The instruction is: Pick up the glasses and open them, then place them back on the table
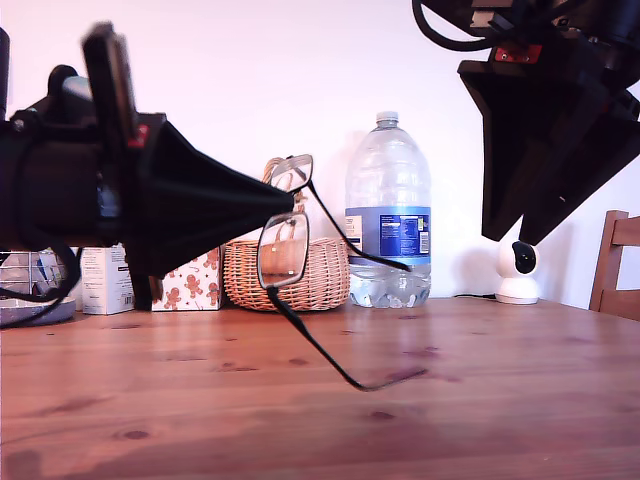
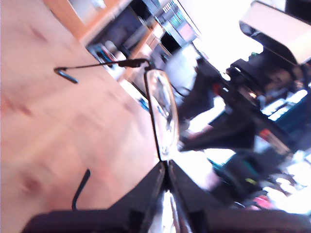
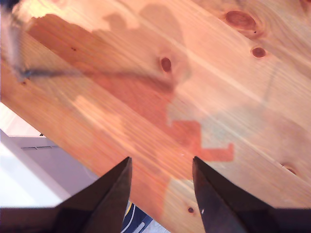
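Pinching the glasses [image 1: 285, 235] at the frame, my first gripper [image 1: 290, 203] has its jaws closed together on them, as the first wrist view shows with the lens [image 2: 163, 116] rising straight out from between the dark fingertips [image 2: 167, 170]. The glasses hang in the air above the table [image 1: 480, 400] and in front of the wicker basket [image 1: 325, 275], turned on end so one lens sits above the other; both temple arms are swung out, one reaching toward the water bottle [image 1: 388, 215], the other slanting down with its tip still in the air above the table. What the basket holds cannot be made out, since the glasses and gripper cover its mouth. The bottle, just beside the basket, is clear plastic with a blue label and a white cap; its water level cannot be read. Beside the basket on its other side stands a box printed with gingerbread figures [image 1: 188, 283]. My second gripper [image 3: 160, 182] hangs high above the table, well apart from the glasses, its jaws spread with nothing between them and only bare wood [image 3: 218, 73] beneath.
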You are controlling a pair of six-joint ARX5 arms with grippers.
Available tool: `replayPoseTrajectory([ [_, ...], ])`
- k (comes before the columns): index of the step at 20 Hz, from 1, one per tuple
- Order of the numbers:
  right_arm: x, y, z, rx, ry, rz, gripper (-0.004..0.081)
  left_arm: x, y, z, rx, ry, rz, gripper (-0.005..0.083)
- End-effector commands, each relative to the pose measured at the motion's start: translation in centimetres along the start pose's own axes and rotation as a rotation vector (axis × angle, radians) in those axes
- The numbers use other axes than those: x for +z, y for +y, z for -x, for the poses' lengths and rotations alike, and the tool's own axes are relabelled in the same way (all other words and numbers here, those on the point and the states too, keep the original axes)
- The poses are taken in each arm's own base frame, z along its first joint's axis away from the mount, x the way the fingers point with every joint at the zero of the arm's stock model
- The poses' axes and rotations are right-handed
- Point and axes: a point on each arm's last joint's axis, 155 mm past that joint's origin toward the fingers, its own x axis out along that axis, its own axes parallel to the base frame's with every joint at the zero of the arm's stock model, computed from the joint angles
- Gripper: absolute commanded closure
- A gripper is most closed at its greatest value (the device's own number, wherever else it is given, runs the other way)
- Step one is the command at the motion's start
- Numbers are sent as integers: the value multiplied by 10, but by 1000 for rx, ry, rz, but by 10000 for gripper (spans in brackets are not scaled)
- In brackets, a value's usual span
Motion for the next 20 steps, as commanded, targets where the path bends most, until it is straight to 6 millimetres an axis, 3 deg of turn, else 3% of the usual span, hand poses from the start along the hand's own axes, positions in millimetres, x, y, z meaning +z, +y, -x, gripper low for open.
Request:
replayPoseTrajectory([
  [1,0,-1,0,-1,0,-10,412,10,3,-1,25,-38,-50,796],
  [10,0,-1,0,-1,1,-24,412,24,40,7,254,-79,-362,796],
  [15,0,-1,0,-1,-1,-24,412,36,42,19,367,-69,-476,796],
  [20,1,-1,0,-1,-4,-25,412,29,43,23,489,41,-580,796],
])
